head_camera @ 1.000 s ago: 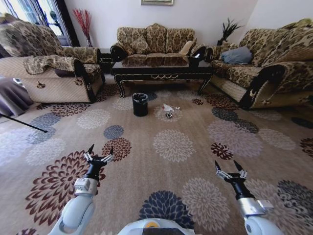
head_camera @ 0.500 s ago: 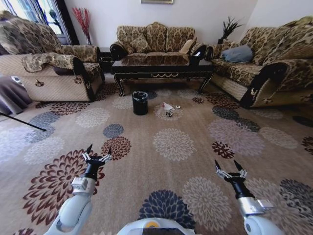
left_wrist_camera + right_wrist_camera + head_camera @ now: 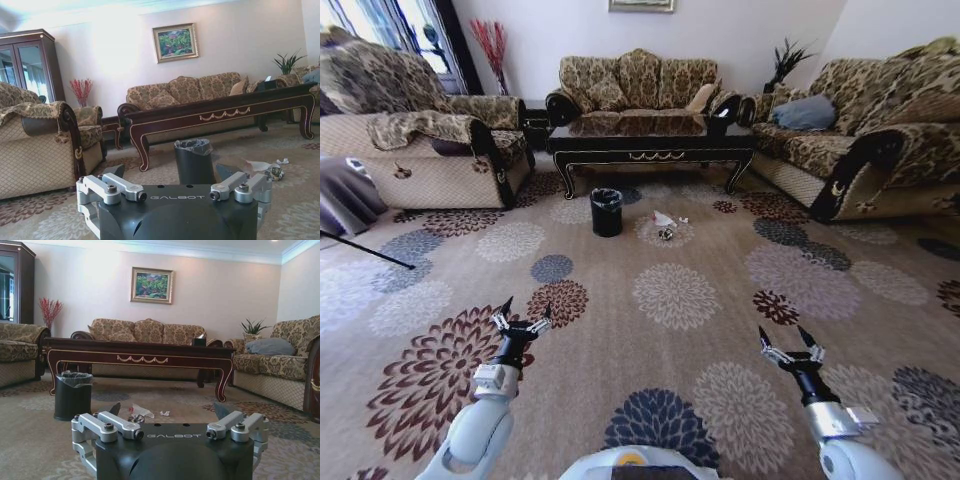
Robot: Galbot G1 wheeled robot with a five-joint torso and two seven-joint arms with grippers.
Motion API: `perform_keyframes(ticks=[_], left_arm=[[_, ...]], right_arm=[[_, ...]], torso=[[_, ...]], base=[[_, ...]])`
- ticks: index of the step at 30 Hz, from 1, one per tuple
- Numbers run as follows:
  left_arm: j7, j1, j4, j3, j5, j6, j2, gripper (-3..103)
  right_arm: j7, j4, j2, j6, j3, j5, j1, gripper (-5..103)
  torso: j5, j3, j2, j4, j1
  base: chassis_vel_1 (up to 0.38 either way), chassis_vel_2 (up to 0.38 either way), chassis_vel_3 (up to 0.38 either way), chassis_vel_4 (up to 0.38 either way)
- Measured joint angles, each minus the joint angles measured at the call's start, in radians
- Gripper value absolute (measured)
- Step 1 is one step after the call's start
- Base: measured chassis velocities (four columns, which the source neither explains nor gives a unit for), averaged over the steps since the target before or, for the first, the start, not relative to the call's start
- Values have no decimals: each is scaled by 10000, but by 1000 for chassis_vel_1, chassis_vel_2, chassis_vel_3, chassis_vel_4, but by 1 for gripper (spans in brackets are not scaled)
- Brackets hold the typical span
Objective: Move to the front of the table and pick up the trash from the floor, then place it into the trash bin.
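Table (image 3: 650, 140): long dark coffee table w/ gold trim, far end of room, in front of the middle sofa (image 3: 635, 80).
Bin (image 3: 606, 212): small black round bin w/ black bag liner, on the carpet (image 3: 670, 300) just in front of the table, toward its left end.
Trash (image 3: 664, 224): small cluster on the floor just right of the bin, apart from it; white sheet, small dark shiny bit, tiny white scrap beside. Lying on a pale flower medallion.
L gripper (image 3: 521, 314): well above the carpet near the robot, left side, jaws spread wide, nothing in them. Well apart from bin & trash.
R gripper (image 3: 790, 343): same on the right side, jaws wide, empty.
Surroundings: patterned sofas left and right, grey cushion (image 3: 805, 112) on the right one.
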Motion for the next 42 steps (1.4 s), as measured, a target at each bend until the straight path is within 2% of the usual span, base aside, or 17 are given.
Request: perform_keyframes(ticks=[10,42], left_arm=[[17,123,57,-2,-48,-25,-134,100],[4,152,197,-162,-263,-55,-202,100]], right_arm=[[-425,-238,8,265,88,53,-15,100],[-393,-166,-65,109,175,71,111,100]], torso=[[0,25,0,0,1],[0,61,-1,0,8]], base=[[-27,28,25,-18],[-95,98,97,-94]])
